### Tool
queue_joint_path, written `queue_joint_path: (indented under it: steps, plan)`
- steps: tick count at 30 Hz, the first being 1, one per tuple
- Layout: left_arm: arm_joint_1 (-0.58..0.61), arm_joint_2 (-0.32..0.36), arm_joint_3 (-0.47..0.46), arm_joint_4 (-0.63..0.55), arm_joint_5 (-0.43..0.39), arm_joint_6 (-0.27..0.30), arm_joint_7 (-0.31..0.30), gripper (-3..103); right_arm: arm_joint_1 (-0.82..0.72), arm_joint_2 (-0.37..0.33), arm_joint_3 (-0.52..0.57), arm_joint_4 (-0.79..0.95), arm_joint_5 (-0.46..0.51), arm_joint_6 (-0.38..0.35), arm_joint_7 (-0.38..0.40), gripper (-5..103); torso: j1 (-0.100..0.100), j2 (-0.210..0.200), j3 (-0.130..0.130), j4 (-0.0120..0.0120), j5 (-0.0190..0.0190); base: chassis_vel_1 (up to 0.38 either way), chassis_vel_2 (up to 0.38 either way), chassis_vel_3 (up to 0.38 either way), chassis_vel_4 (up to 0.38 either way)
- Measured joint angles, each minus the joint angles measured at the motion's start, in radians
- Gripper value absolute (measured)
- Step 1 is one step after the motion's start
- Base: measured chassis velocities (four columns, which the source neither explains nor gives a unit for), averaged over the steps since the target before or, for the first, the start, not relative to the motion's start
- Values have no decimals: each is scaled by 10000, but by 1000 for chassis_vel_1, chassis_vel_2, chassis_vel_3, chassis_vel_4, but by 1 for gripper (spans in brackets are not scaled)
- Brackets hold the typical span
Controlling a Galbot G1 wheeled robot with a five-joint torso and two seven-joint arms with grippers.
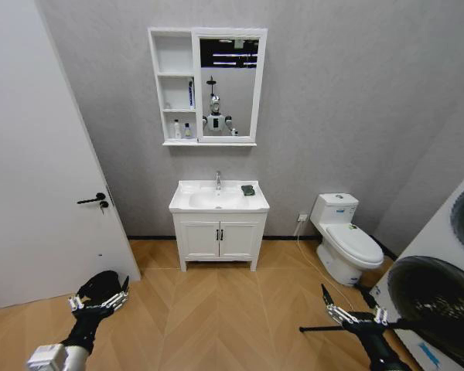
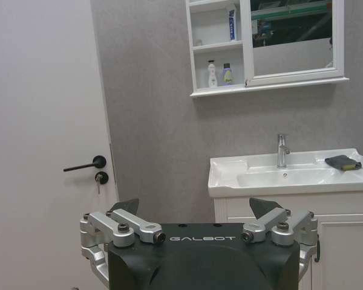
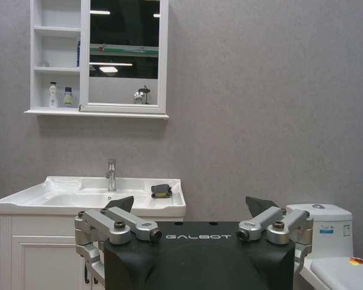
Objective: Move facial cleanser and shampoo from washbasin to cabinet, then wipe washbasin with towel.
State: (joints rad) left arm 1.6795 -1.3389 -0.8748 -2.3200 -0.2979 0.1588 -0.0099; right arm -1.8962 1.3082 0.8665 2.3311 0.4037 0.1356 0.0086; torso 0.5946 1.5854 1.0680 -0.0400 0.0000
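Grey-walled bathroom, washbasin (image 1: 219,199) bearing towel (image 1: 248,190), cabinet (image 1: 207,86) above, herringbone floor (image 1: 216,309)

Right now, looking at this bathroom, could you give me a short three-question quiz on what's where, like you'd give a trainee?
1. True or false: the towel lies on the washbasin, to the right of the tap.
2. Which niche of the cabinet holds the two small bottles? A top, B middle, C bottom.
3. Fill in: both the left gripper and the right gripper hang low over the floor, away from the washbasin, with fingers ____.

Key: 1 true; 2 C; 3 open.
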Motion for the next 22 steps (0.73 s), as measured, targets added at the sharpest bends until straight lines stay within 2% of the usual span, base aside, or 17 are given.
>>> queue_joint_path:
  steps: [22]
  plan:
    - [0, 0, 0, 0, 0, 0, 0, 100, 0, 0, 0, 0, 0, 0, 0, 100, 0, 0, 0, 0, 0, 0, 0, 0, 0]
